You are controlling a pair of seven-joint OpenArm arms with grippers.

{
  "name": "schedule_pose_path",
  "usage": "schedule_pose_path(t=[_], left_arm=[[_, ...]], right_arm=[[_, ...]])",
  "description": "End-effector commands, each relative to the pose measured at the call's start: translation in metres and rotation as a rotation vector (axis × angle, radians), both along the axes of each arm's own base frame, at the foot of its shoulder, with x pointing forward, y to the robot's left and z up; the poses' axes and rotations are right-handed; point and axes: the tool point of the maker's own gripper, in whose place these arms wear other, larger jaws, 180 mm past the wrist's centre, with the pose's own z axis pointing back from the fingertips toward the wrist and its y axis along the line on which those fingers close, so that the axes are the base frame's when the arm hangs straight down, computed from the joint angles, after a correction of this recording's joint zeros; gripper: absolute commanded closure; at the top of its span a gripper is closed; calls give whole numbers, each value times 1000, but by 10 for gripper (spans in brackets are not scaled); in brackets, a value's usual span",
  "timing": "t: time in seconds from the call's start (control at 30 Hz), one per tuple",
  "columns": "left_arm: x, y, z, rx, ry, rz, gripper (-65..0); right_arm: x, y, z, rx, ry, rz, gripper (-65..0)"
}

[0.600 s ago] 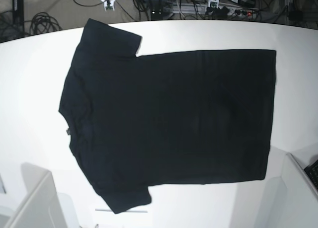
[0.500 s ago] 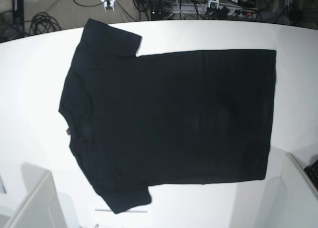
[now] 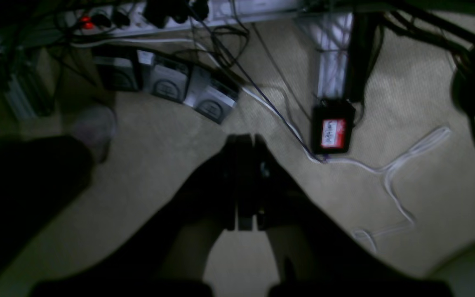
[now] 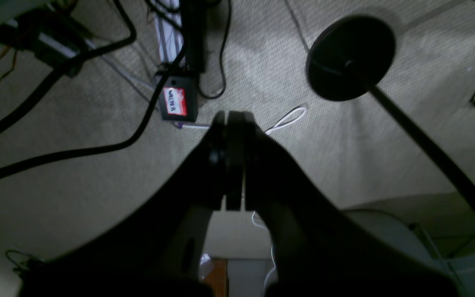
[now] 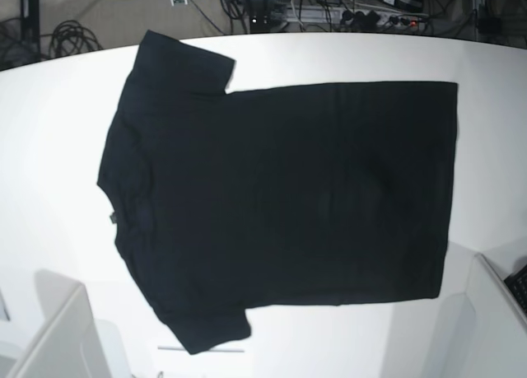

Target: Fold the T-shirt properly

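The black T-shirt (image 5: pixel 280 201) lies spread flat on the white table (image 5: pixel 49 147), plain side up, with its collar to the left and its hem to the right. A small neck tag (image 5: pixel 114 218) shows at the collar. The print is hidden. Neither gripper shows in the base view. In the left wrist view my left gripper (image 3: pixel 243 142) is shut and empty, hanging over carpet floor beyond the table. In the right wrist view my right gripper (image 4: pixel 232 117) is shut and empty, also over the floor.
White box-like shapes stand at the table's front left (image 5: pixel 58 337) and front right (image 5: pixel 494 312). On the floor beyond the far edge are cables, a power strip (image 3: pixel 221 12), a black box with a red label (image 3: pixel 331 133) and a round black stand base (image 4: pixel 351 57).
The white arm parts seen at the top edge of the base view have moved back out of sight. The T-shirt has not moved.
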Motion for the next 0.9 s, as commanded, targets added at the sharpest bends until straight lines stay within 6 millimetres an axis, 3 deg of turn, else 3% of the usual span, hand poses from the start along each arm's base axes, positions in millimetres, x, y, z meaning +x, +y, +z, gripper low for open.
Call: schedule_pose_path(t=[0.0,0.27,0.33,0.53,0.63,0.73,0.87], left_arm=[[-19,9,5,16,16,-7,0],[-46,20,33,22,-58,-50,0],[-51,23,46,24,-85,-60,0],[-50,69,94,100,-197,61,0],[-42,83,120,118,-256,58,0],[-26,98,153,153,-334,53,0],[4,129,208,241,-463,40,0]], right_arm=[[-18,-2,4,-6,20,4,0],[-35,-14,23,-23,-38,7,0],[-41,-27,31,-41,-54,19,0],[-56,-39,58,-64,-67,17,0],[-51,-57,74,-112,-84,-39,0],[-33,-68,97,-149,-137,-79,0],[5,-89,135,-203,-226,-93,0]])
